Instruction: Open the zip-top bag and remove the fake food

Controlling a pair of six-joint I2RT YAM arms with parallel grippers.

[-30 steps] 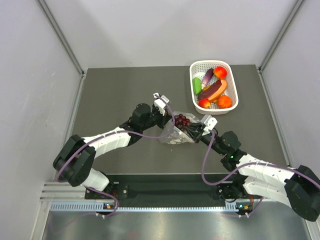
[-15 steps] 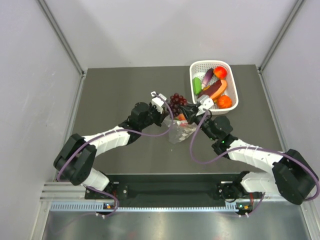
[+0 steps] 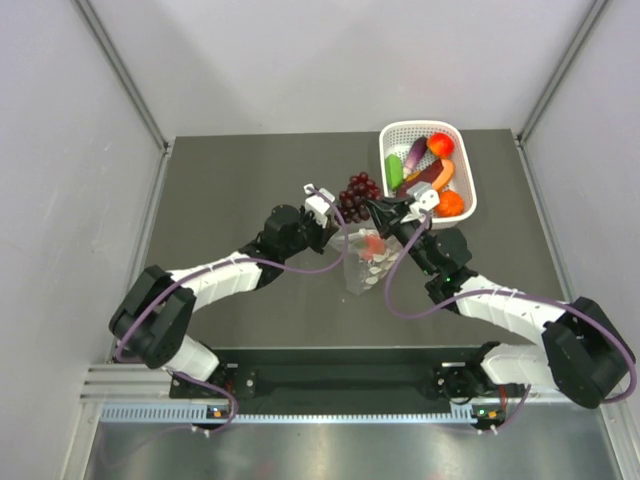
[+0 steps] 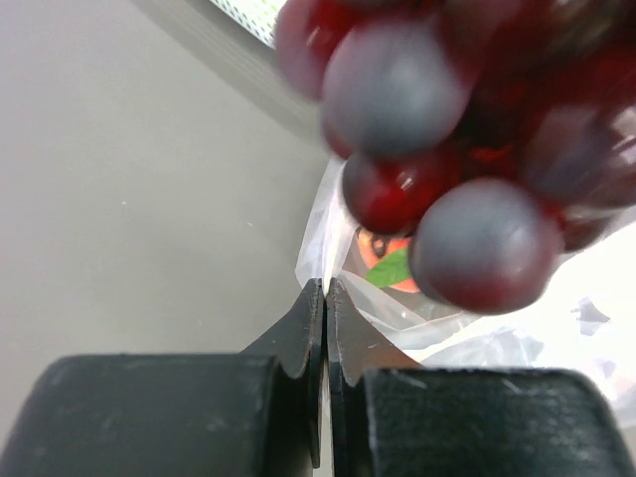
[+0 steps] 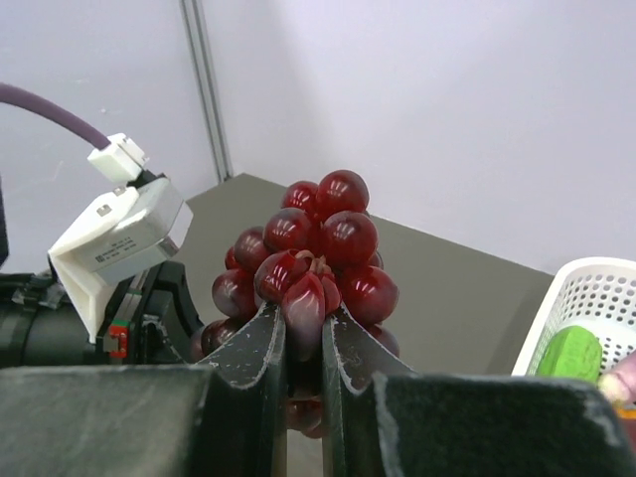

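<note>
The left end effector (image 4: 324, 298) pinches the zip-top bag (image 4: 467, 343); the right end effector (image 5: 303, 333) clamps the grape bunch (image 5: 318, 243) at the bag's 12 o'clock; the bag's contents are indistinct.

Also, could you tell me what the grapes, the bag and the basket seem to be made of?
Grapes: probably hard plastic, glossy dark red, with a sharp highlight on each berry.
Bag: thin clear plastic film, crinkled and see-through.
Basket: most likely moulded plastic, white and fairly matte, judging by its even lattice wall.
</note>
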